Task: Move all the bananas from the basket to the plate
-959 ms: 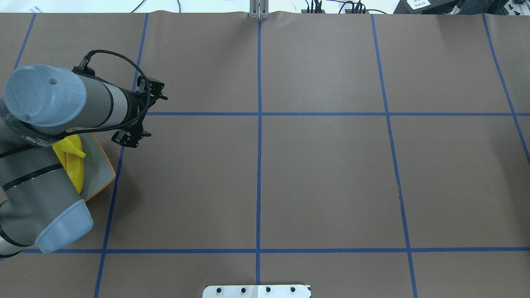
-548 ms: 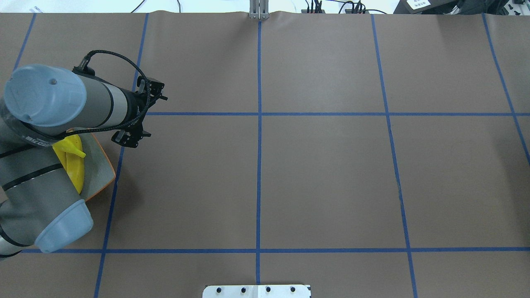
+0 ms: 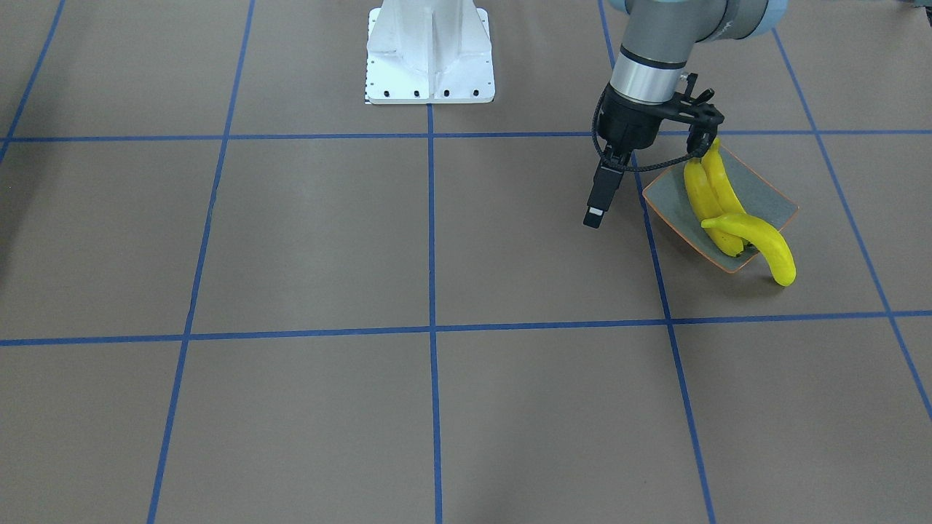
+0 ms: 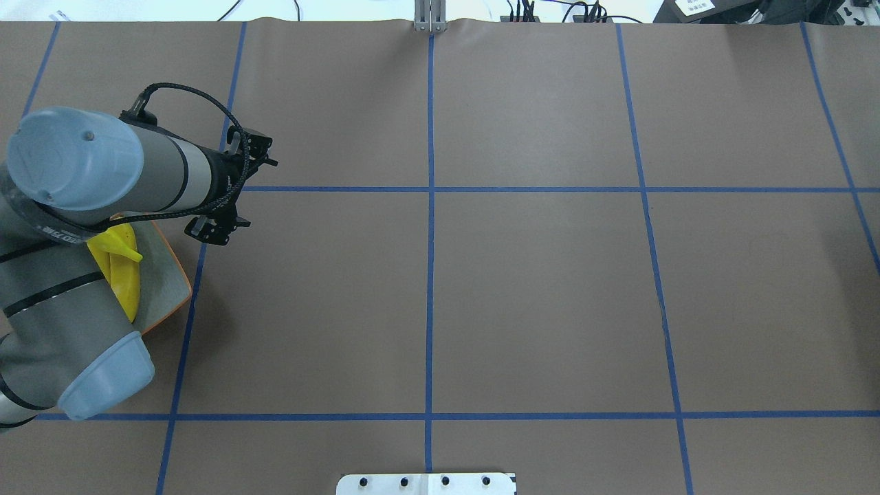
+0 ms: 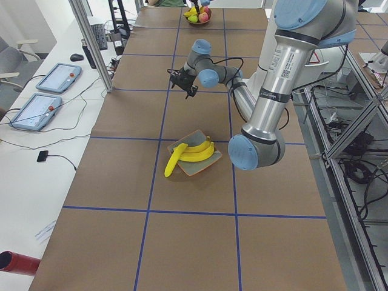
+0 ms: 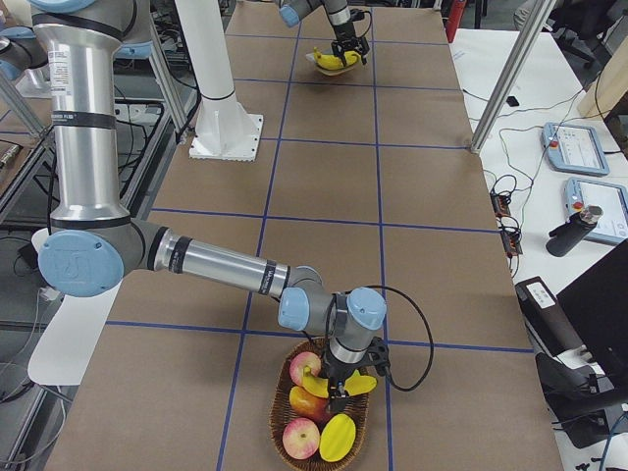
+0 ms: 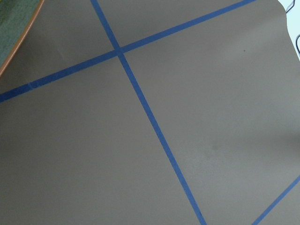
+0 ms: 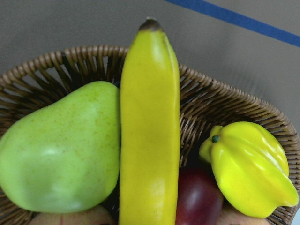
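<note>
Beside the plate (image 3: pixel 764 202), over wide bare table (image 4: pixel 536 295), my left gripper (image 4: pixel 237 191) hangs, jaws spread, empty. Three bananas (image 3: pixel 705 193) lie on the plate, one overhanging its rim. A fourth banana (image 8: pixel 149 126) sits far off in the basket (image 8: pixel 220 108) under my right gripper (image 6: pixel 343 385), whose jaws I cannot tell. My left arm has hardly moved since a second ago.

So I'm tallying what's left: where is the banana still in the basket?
In the right wrist view, the banana lies in the wicker basket on the robot's right, between a green pear and a yellow starfruit.
</note>
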`<action>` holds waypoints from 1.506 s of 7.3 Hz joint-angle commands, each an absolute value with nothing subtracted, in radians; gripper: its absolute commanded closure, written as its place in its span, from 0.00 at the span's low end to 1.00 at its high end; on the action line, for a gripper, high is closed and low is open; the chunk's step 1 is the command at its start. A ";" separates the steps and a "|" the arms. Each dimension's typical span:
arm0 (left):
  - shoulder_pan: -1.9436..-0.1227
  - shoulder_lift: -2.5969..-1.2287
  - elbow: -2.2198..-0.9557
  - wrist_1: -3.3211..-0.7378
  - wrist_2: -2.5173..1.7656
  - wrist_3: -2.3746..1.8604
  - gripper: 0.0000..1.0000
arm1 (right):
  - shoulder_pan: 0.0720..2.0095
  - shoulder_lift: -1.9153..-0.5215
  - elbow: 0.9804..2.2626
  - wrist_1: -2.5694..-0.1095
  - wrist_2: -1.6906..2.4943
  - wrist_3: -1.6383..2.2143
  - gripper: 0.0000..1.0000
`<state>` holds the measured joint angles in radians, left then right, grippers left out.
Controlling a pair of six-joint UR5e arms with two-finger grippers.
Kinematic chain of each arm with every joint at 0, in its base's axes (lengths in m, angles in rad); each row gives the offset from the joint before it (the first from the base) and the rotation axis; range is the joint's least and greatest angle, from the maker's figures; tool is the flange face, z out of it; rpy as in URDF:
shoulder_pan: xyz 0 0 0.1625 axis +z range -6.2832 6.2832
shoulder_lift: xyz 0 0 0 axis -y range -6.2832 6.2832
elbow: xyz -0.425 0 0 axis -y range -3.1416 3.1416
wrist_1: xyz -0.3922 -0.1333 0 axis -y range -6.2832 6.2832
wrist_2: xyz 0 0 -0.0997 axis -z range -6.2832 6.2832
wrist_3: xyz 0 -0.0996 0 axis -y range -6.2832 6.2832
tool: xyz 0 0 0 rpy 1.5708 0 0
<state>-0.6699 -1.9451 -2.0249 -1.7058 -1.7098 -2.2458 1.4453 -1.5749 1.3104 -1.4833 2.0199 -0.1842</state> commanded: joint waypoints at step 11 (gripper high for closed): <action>-0.670 -1.947 -2.025 -1.707 -1.712 -2.184 0.00 | 1.509 -1.528 1.420 -1.511 2.031 -0.202 1.00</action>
